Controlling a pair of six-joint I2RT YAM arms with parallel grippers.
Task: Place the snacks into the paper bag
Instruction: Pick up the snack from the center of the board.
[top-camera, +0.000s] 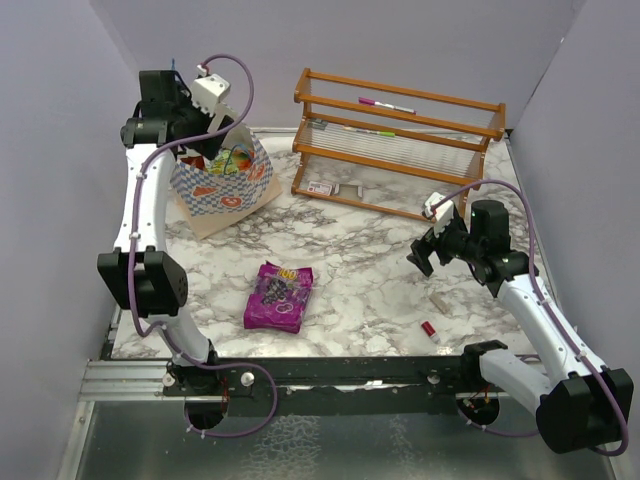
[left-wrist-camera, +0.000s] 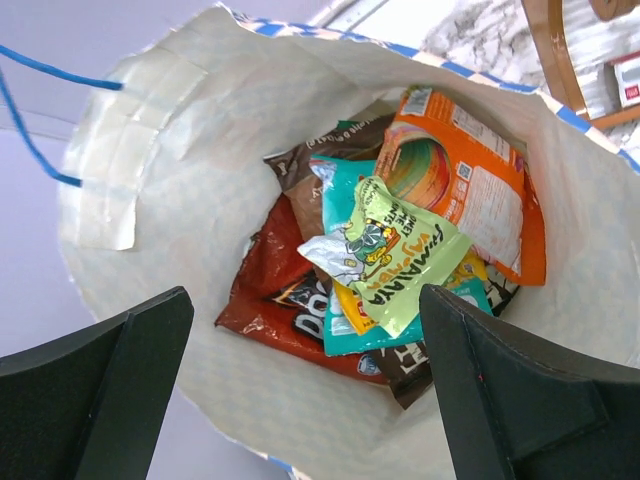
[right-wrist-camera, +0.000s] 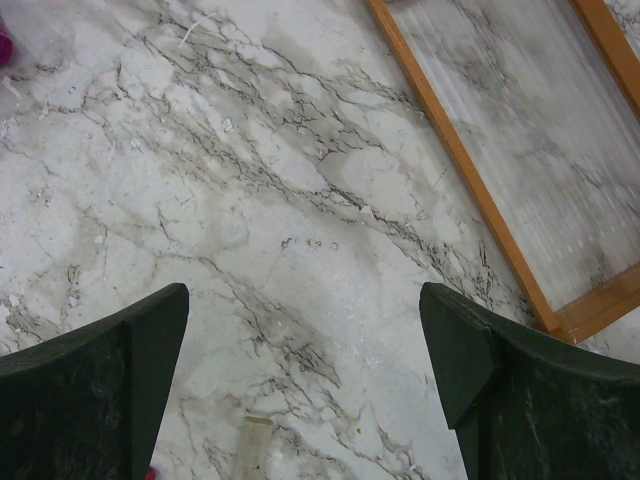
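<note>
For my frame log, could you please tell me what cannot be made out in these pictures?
Lower packets in the paper bag: left wrist, buried under the light-green packet.
Purple packet print: top view, too small.
Beige stick: right wrist, cut by bottom edge.

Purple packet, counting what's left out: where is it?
Top view: purple packet lies on the table, left of centre, between bag and near edge.

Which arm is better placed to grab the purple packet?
Probably left: the purple packet lies on that arm's side, where the paper bag stands too. The left pincer and right pincer are both open and empty, the right far from the bag.
</note>
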